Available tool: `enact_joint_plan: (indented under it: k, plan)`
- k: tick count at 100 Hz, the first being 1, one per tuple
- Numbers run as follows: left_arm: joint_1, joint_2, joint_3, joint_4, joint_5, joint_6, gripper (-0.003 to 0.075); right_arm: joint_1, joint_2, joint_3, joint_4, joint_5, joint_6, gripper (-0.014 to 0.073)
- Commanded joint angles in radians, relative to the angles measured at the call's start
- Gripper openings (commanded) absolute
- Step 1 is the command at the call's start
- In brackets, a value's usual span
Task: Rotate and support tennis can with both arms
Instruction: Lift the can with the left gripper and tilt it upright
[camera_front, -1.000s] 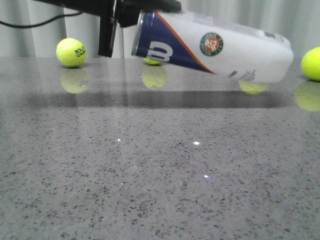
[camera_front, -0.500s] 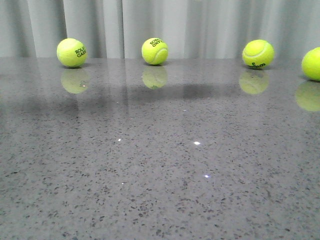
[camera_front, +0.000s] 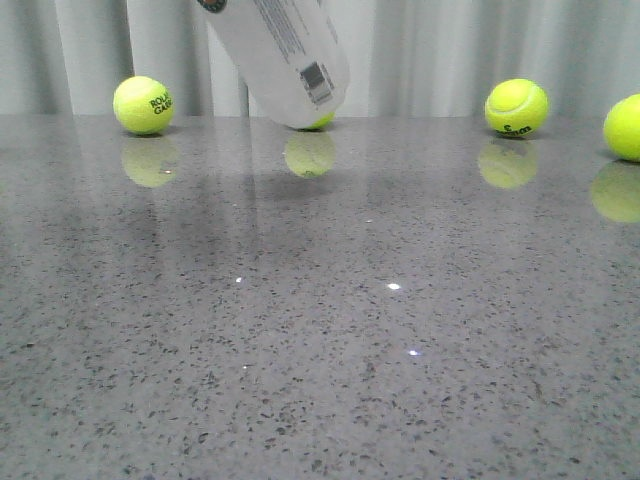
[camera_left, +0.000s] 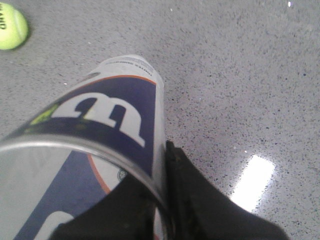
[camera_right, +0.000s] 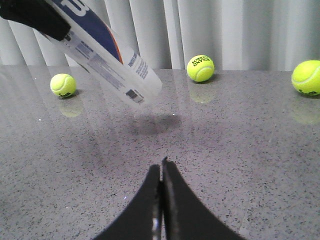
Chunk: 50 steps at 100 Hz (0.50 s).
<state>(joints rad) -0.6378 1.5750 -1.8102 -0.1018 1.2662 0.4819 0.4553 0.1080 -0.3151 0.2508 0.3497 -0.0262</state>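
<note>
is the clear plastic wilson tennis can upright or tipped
Tipped: the clear plastic Wilson tennis can hangs slanted above the grey speckled table, not touching it.

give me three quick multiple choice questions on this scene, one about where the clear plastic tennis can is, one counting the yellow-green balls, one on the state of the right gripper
1. Where is the clear plastic tennis can with the white and navy label?
A. lying flat on the grey speckled table
B. held tilted in the air above the table
C. standing upright on the table

2. How many yellow-green tennis balls show in the front view?
A. two
B. four
C. six

3. How do the right gripper's fingers stand?
A. closed together on nothing
B. wide open
C. clamped on a ball

Answers:
1. B: the tennis can hangs tilted over the table, its lower end clear of the surface, with the left gripper at its silver rim.
2. B: one at far left, one partly hidden behind the can, one right of centre and one cut by the right edge.
3. A: the right gripper shows its black fingers pressed together, away from the can.
</note>
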Motion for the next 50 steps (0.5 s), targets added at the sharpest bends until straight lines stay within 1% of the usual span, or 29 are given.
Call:
enact_joint_plan:
  k: [1,23,29,34,38,39,41,46,50]
  plan:
    - [-0.012,-0.017,-0.029,0.011,0.011,-0.016,-0.0018,-0.008,0.011,-0.025,0.007,-0.074,-0.007,-0.0061]
    - [-0.012,0.020,-0.029,0.009,0.011,-0.016,-0.0015,-0.008,0.011,-0.025,0.007,-0.074,-0.007,-0.0061]
    - [-0.012,0.030,-0.029,0.001,0.011,-0.016,0.0008,-0.008,0.011,-0.025,0.007,-0.074,-0.007,-0.0061]
    - [-0.012,0.035,-0.029,-0.009,0.011,-0.016,0.0060,-0.008,0.011,-0.025,0.007,-0.074,-0.007,-0.0061]
    - [-0.012,0.036,-0.029,-0.013,0.011,-0.016,0.0124,-0.008,0.011,-0.025,0.007,-0.074,-0.007,-0.0061]
    - [-0.012,0.036,-0.029,-0.015,0.011,-0.016,0.0149,-0.008,0.011,-0.025,0.007,-0.074,-0.007,-0.0061]
    - [-0.012,0.036,-0.029,-0.014,0.011,-0.016,0.0175,-0.008,0.011,-0.025,0.007,-0.074,-0.007,-0.0061]
    - [-0.012,0.036,-0.029,-0.014,0.011,-0.016,0.0291,-0.008,0.011,-0.025,0.007,-0.074,-0.007,-0.0061]
    - [-0.012,0.036,-0.029,-0.015,0.009,-0.016,0.0363,-0.008,0.011,-0.025,0.007,-0.074,-0.007,-0.0061]
